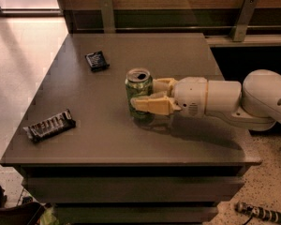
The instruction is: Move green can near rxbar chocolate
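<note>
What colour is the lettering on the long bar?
White on the dark rxbar chocolate, in the camera view; the gripper holds the green can mid-table.

Table, rxbar chocolate, packet, pincer above centre
</note>
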Action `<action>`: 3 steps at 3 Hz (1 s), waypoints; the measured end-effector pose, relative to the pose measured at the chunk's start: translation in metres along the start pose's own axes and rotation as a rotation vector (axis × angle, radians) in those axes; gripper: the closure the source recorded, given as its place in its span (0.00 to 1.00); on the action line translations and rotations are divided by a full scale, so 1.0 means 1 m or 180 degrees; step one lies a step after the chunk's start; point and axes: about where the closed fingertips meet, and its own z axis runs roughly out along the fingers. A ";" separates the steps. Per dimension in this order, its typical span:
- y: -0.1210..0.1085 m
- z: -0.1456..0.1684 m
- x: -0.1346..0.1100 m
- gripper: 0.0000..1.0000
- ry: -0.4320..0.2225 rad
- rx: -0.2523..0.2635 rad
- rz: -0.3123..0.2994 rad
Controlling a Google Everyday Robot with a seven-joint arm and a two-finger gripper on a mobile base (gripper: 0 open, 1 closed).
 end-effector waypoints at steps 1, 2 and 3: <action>0.005 0.006 -0.008 1.00 0.0062 0.0013 0.0005; 0.027 0.025 -0.020 1.00 0.0155 0.0044 -0.0034; 0.065 0.055 -0.022 1.00 0.0242 0.0021 -0.0101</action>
